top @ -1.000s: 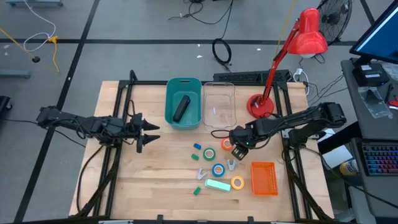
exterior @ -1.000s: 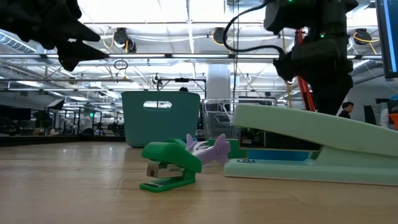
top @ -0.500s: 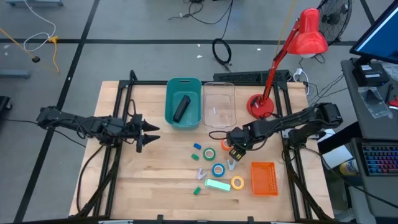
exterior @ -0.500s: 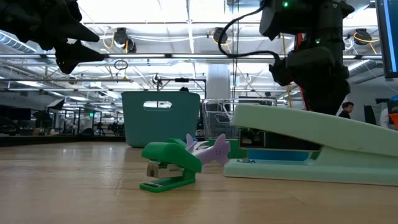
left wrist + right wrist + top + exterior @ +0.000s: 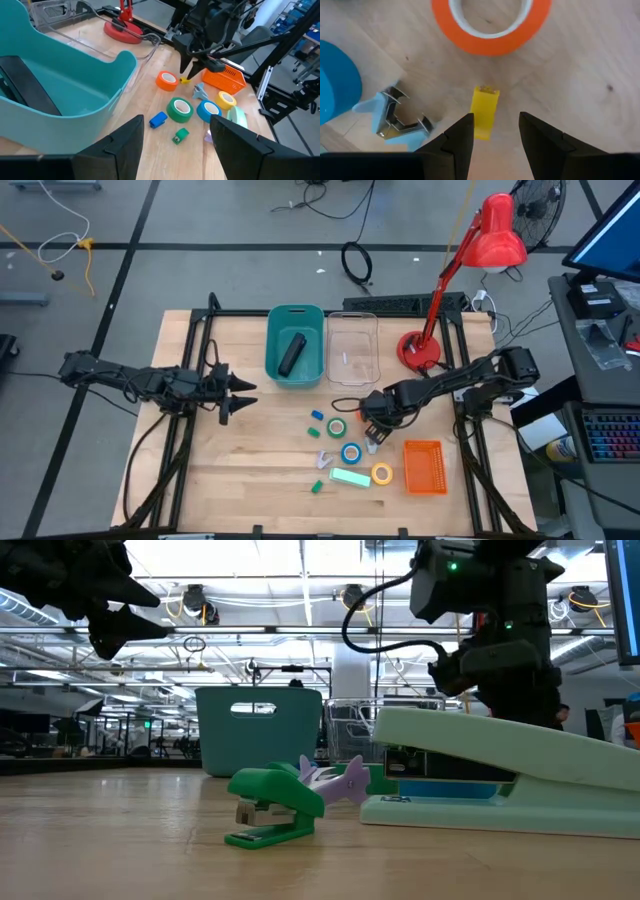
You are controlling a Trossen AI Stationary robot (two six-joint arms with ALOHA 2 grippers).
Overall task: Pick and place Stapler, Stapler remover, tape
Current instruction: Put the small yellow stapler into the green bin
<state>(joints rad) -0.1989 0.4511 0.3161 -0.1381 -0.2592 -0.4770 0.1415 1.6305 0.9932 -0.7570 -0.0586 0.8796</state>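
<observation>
Status: early. The long black bar-shaped stapler (image 5: 291, 353) lies inside the teal plastic bin (image 5: 274, 365) at the back of the wooden worktop (image 5: 250, 450), so I'd count that one as placed. The clear plastic bin (image 5: 353, 370) just beside it has a small white piece in it. Everything else is loose on the worktop.

Right pincer (image 5: 372, 432) is low over the cluster; its wrist view shows the fingers (image 5: 460, 137) spread, straddling a small yellow block-shaped piece (image 5: 484, 112) without touching it, just beside the orange-red tape ring (image 5: 490, 30). Nothing held. My read: it's lining up a grab on that yellow piece.

Left pincer (image 5: 240, 396) hangs above the worktop well away on the left, fingers apart, empty, waiting.

Count on the worktop:
- Tape rings: 4. Orange-red, green (image 5: 337, 426), blue (image 5: 350, 452), yellow (image 5: 382, 473).
- Claw-type staple removers: 2 seen, pale blue (image 5: 395, 117) beside the yellow piece, lilac (image 5: 348, 780) near the front.
- Pale mint desk stapler (image 5: 350, 477): 1, at the front.
- Small green mini stapler (image 5: 272, 806): 1.
- Small blue piece (image 5: 158, 120) and small green piece (image 5: 181, 135): 1 each; can't tell what they are.
- Orange mesh basket (image 5: 424, 465): 1, right front, looks unfilled.

Left to do, as I judge it: removers and all four tapes.
</observation>
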